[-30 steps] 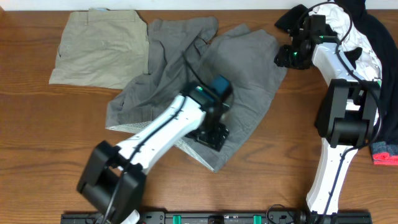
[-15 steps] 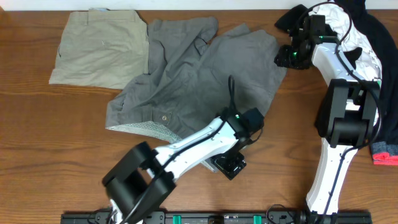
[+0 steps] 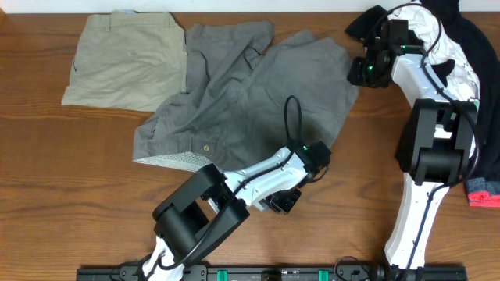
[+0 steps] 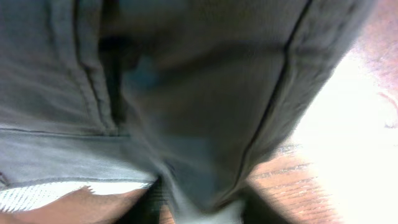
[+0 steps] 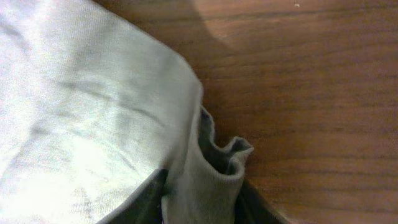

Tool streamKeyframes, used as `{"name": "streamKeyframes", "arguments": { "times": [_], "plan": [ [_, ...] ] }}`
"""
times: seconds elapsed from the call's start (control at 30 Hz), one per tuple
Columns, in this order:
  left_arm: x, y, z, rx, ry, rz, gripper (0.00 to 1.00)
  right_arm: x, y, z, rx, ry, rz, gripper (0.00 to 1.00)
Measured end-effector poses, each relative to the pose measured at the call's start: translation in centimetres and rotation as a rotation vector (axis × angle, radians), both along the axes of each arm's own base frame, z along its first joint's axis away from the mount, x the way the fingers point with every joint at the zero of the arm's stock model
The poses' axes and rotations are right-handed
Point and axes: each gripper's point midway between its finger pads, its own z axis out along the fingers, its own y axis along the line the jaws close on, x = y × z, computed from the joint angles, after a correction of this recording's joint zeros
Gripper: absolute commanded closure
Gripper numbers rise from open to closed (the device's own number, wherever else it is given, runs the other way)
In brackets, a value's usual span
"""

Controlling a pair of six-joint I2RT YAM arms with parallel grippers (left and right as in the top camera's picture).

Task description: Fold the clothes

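Left of the grey shorts [image 3: 234,101] and touching their edge, the beige khaki shorts [image 3: 125,62] lie flat and have not shifted. The grey shorts are spread across the middle of the table [image 3: 62,172], with the button and pale waistband lining at their lower left; no fold has been laid in them.

The change is along their lower edge. A second ago the left gripper [image 3: 285,201] sat on top of the cloth, well inside the hem; it has since swung out to the lower right corner and now sits at the hem with cloth between its jaws, its arm lying across that leg. In the left wrist view a tuck of grey cloth runs down between the jaws, so they seem pinched on it; I judge that a corner has been taken up for the first fold.

At the upper right corner of the grey shorts the right gripper [image 3: 359,72] has stayed put; its jaws are closed on a ruffled edge of that cloth, which looks pale in its own view.

Right of the grey shorts and close by, the white shirt [image 3: 441,39] and black garments [image 3: 476,47] are heaped together. Below them, the black piece with pink cuff [image 3: 484,195] is cut off by the frame.

The left arm hides the lower right leg, so I cannot tell how far the hem was dragged; the left wrist view is too close and blurred to show which seam is held.
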Motion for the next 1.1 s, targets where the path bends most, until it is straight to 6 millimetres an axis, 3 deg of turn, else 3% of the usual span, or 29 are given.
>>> {"name": "streamKeyframes", "arguments": {
  "times": [0.17, 0.33, 0.47, 0.6, 0.7, 0.8, 0.93, 1.1],
  "plan": [
    [0.0, 0.6, 0.1, 0.027, -0.004, 0.027, 0.94, -1.3, 0.4, -0.3, 0.043, 0.055, -0.002, 0.99],
    [0.8, 2.1, 0.5, 0.054, 0.002, 0.116, 0.94, -3.9, -0.7, 0.7, 0.068, 0.145, -0.033, 0.99],
    [3.0, 3.2, 2.2, 0.010, -0.036, 0.210, 0.94, -6.4, -2.9, 4.3, 0.036, 0.189, -0.088, 0.99],
    [5.7, 4.8, 5.9, -0.087, -0.120, 0.312, 0.94, -10.1, -4.8, 8.8, -0.040, 0.244, -0.143, 0.99],
    [7.1, 6.2, 8.5, -0.141, -0.177, 0.374, 0.94, -13.5, -5.2, 10.6, -0.076, 0.333, -0.167, 0.99],
    [7.6, 7.2, 10.3, -0.178, -0.217, 0.415, 0.94, -16.6, -5.4, 10.7, -0.103, 0.455, -0.186, 0.99],
    [7.6, 7.8, 12.3, -0.220, -0.257, 0.434, 0.94, -18.5, -6.3, 9.7, -0.164, 0.538, -0.246, 0.99],
    [5.0, 7.9, 13.9, -0.256, -0.182, 0.449, 0.94, -20.8, -7.3, 8.8, -0.203, 0.573, -0.317, 0.99]
  ]
}}
